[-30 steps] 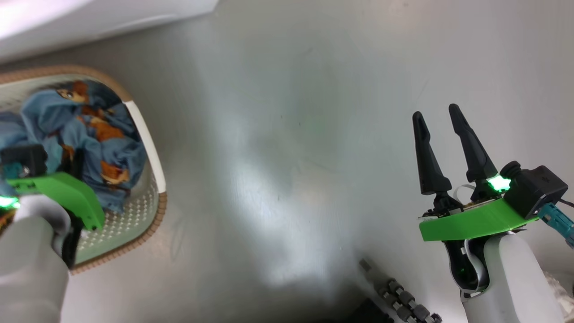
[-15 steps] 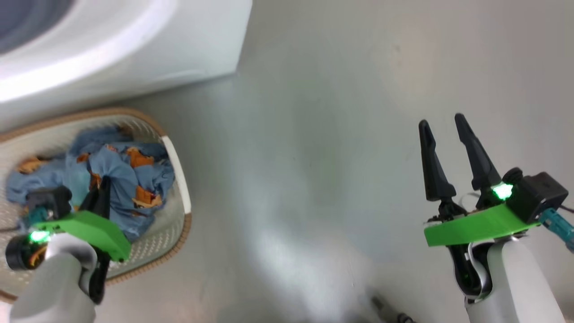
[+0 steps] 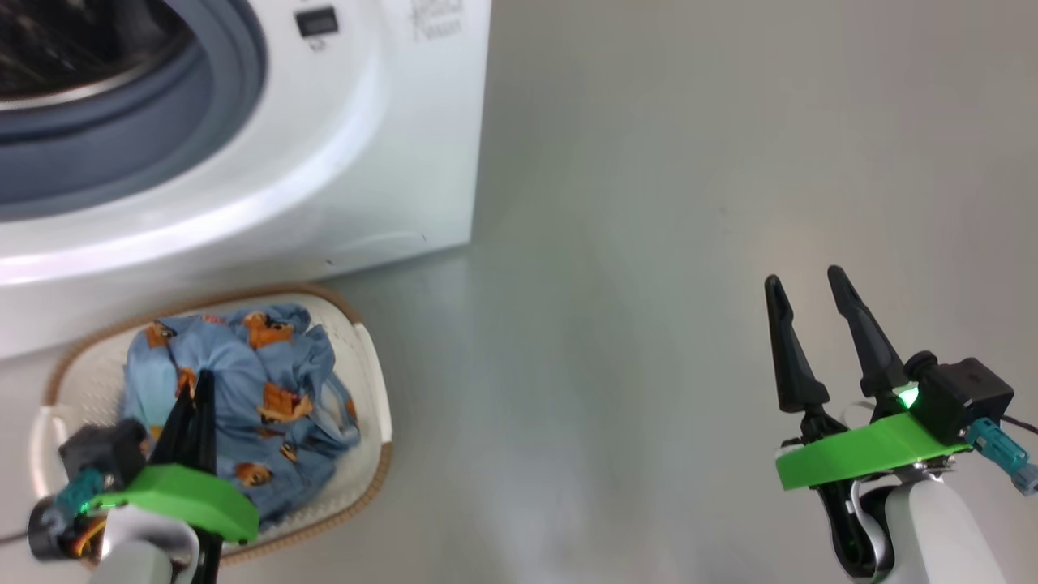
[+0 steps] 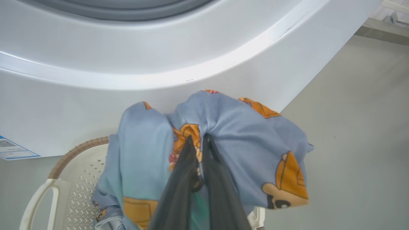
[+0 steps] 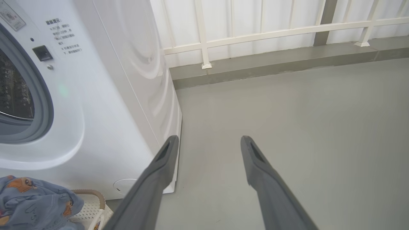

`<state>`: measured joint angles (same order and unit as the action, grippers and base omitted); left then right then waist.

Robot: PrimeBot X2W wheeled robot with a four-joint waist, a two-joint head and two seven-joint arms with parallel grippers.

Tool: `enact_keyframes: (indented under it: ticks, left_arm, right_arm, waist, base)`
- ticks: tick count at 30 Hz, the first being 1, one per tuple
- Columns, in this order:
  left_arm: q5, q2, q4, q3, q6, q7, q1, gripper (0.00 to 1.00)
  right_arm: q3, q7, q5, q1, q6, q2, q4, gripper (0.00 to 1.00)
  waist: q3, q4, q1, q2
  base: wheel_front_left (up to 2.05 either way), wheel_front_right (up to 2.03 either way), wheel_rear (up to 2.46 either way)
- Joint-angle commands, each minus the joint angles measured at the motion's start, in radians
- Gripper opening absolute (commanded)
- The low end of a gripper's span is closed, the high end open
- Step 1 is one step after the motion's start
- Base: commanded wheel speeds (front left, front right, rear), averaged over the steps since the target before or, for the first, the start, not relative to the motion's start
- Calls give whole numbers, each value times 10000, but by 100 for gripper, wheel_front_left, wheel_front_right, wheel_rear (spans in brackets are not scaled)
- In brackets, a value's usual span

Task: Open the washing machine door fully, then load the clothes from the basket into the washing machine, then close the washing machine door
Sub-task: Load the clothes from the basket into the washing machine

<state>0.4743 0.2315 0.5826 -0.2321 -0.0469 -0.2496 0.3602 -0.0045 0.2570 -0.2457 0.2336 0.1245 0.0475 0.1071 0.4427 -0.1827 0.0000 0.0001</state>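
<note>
The left gripper [image 3: 197, 388] is clamped tight on the clothes [image 3: 243, 365], light blue soft fabric printed with orange-brown bear faces. Its two long dark fingers are pressed together with a fold of cloth bunched between them [image 4: 198, 142], so the bundle gathers towards that pinch and drapes down on both sides. It holds the load just in front of the big white front-loading washing machine [image 3: 324, 162], below the steel drum [image 3: 65, 40] and its grey-blue rubber gasket [image 3: 162, 138]. That seems a sensible place from which to carry the cloth up and in. Beneath the bundle, on the floor against the machine's lower front, sits the small cream-white perforated plastic basket with a brown woven-look rim [image 3: 381, 422]. The lowest folds appear to reach down into it, but I cannot tell whether the cloth is fully clear. The drum mouth stands uncovered, so the opening step looks done and loading is the step in hand. The right gripper [image 3: 804, 280] is spread wide and holds nothing. It hangs over the bare grey floor [image 3: 608, 324], well off to the machine's right, probably kept clear of the left arm's path. A trailing hem could snag on the gasket.
</note>
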Motion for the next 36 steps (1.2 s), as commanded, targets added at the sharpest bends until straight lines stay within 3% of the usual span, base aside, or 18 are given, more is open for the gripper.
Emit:
enact_keyframes:
  ticks: [1,9,20,36]
  left_arm:
    - [-290,142,-622,661,52,-121,-482,0]
    - [-1564,-447,-2864,2038,-132,-121,-1930,0]
    - [-2847,-1128,-4949,2718,-139,-122,-3398,0]
    - [-3542,-1605,-6048,3255,-190,-122,-4865,0]
  right_arm:
    - [144,48,156,-246,62,28,-194,100]
    - [-73,48,339,-742,62,28,-146,100]
    - [-10,48,630,-1303,62,28,70,100]
    - [-176,48,766,-1998,62,28,-22,100]
  waist:
    - [-966,412,0,-1]
    - [-2172,823,0,-1]
    - [-3370,1174,0,-1]
    - [-4192,1638,0,-1]
  base:
    - [0,0,0]
    - [0,0,0]
    - [0,0,0]
    - [0,0,0]
